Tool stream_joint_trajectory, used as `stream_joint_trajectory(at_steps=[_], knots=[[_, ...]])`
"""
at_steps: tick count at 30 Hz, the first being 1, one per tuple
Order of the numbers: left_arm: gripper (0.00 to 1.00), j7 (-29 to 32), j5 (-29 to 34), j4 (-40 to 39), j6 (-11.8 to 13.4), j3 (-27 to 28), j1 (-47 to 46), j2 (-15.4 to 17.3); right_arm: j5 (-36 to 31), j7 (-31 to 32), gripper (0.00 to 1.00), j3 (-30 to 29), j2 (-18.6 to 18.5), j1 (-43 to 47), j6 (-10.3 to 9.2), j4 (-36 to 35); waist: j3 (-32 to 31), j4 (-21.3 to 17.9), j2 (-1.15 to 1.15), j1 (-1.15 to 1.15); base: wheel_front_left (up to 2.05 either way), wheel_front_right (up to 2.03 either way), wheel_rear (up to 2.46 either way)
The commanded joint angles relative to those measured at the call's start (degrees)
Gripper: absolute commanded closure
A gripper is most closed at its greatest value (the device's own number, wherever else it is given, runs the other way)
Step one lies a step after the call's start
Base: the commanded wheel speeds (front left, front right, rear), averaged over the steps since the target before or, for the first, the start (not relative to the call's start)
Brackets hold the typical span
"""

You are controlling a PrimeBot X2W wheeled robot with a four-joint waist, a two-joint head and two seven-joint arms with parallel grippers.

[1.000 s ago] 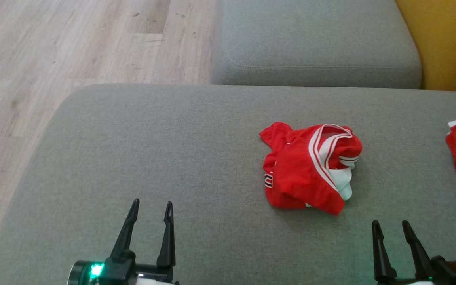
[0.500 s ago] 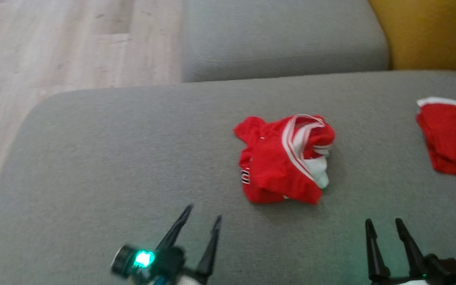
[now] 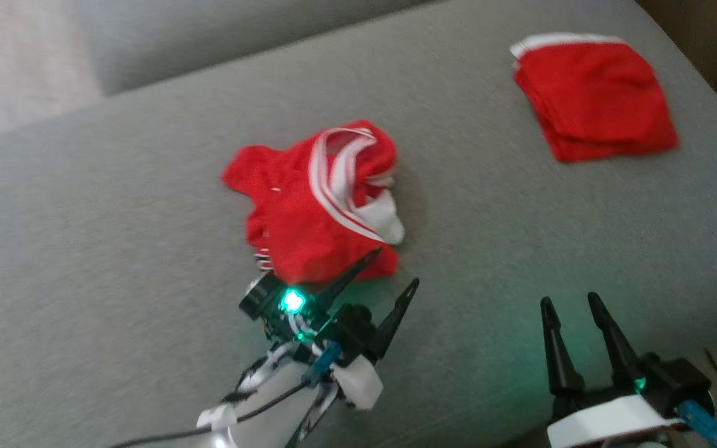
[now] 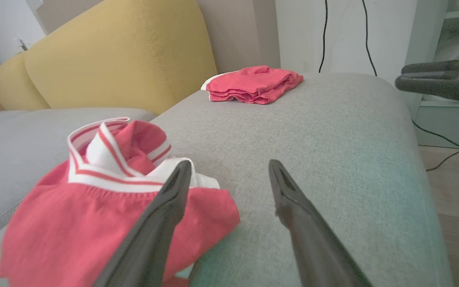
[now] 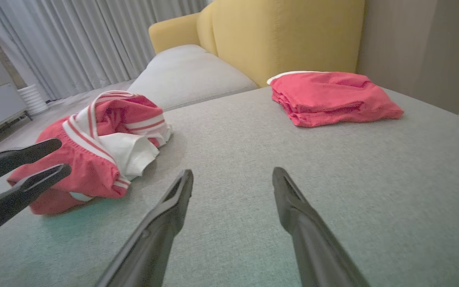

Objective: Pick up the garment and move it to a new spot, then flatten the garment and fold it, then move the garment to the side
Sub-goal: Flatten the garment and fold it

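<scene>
On the grey cushion (image 3: pixel 116 249), about its middle, item one is entered: a red garment (image 3: pixel 315 205), crumpled into a heap. A white band striped in red is turned up on top, and a piece of white cloth is shown at the side facing the cushion's right end.

Item two: a folded red stack (image 3: pixel 595 99), edged in white at one end, is laid toward the cushion's far right corner, well apart from the garment.

Item three: the left gripper (image 3: pixel 395 267) is held low over the cushion's near half, just at the garment's near edge. Its jaws are spread wide and nothing is held between them. One finger is seen across the garment's hem in the left wrist view; whether cloth is touched cannot be told. A green lamp (image 3: pixel 292 301) is lit behind the fingers.

Item four: the right gripper (image 3: pixel 569 300) is held over the cushion's near right part, above bare fabric and clear of both red pieces. Its jaws are likewise spread wide and nothing is gripped.

Item five, surroundings: a second grey cushion (image 5: pixel 189 71) is butted against the cushion's far side, a yellow backrest (image 4: pixel 126 52) is raised beyond that side, and wood floor (image 4: pixel 456 199) is seen past the cushion's right end.
</scene>
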Motion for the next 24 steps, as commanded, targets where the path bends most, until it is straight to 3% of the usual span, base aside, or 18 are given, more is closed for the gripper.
stream_joint_trajectory(at_steps=[1,11,12,14,15,16,18,24], knots=[[0.00,-0.46,-0.25,-0.60,0.98,0.36,-3.42,-0.09,0.50,-0.22,0.00,1.80,-0.90,-2.39,-0.04,-1.44,4.81,-5.17,0.00,-0.01,0.00,0.00,0.00],[0.03,-0.44,-7.72,12.70,5.26,0.51,-5.77,-0.09,1.15,-0.22,0.00,2.90,-0.48,-3.44,-0.04,-0.89,6.50,-9.58,0.00,-0.01,0.00,0.00,0.00],[0.19,-0.41,-9.19,13.58,5.48,0.73,-5.78,-0.09,1.15,-0.22,0.00,2.85,-0.46,-3.42,-0.04,-0.92,6.51,-9.67,0.00,-0.01,0.00,0.00,0.00],[0.38,-0.41,-11.52,14.91,5.52,0.56,-5.96,-0.09,1.15,-0.22,0.00,2.68,-0.42,-3.39,-0.04,-0.98,6.47,-9.65,0.00,-0.01,0.00,0.00,0.00],[0.53,-0.41,-12.52,15.50,5.55,0.40,-6.08,-0.09,1.13,-0.22,0.00,2.68,-0.40,-3.41,-0.04,-0.97,6.42,-9.55,0.00,-0.01,0.00,0.00,0.00],[0.57,-0.42,-13.28,16.10,5.59,0.07,-6.30,-0.09,1.12,-0.22,0.00,2.77,-0.38,-3.46,-0.04,-0.94,6.32,-9.38,0.00,-0.01,0.00,0.00,0.00],[1.00,-0.41,-15.08,17.07,5.59,-0.39,-6.56,-0.09,1.10,-0.22,0.00,2.90,-0.35,-3.57,-0.04,-0.86,5.94,-8.99,0.00,-0.01,0.00,0.00,0.00],[1.00,-0.42,-21.22,15.68,2.75,-0.98,-6.85,-0.09,1.13,-0.22,0.00,3.33,-0.30,-3.74,-0.04,-0.72,4.14,-8.27,0.00,-0.01,0.00,0.00,0.00]])
